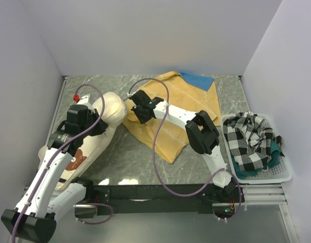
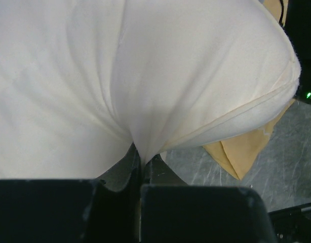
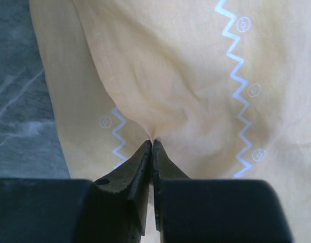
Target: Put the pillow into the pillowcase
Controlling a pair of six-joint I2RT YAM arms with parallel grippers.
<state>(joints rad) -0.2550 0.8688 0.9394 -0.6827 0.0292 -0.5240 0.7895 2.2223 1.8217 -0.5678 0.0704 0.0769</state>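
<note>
Pillow (image 1: 107, 114) lies outside pillowcase (image 1: 196, 106), just beside it. Left fingers (image 2: 163, 174) clenched on pillow; right fingers (image 3: 138, 167) pinch a pillowcase fold. Opening and insertion remain.

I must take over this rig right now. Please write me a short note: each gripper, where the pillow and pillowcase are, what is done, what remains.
Left gripper: shut on a fold of the pillow, on the table's left side.
Right gripper: shut on a pinch of the pillowcase, mid-table, next to the pillow.
Done: both things gripped.
To do: open the pillowcase mouth, push the pillow in; none of it is inside yet.
</note>
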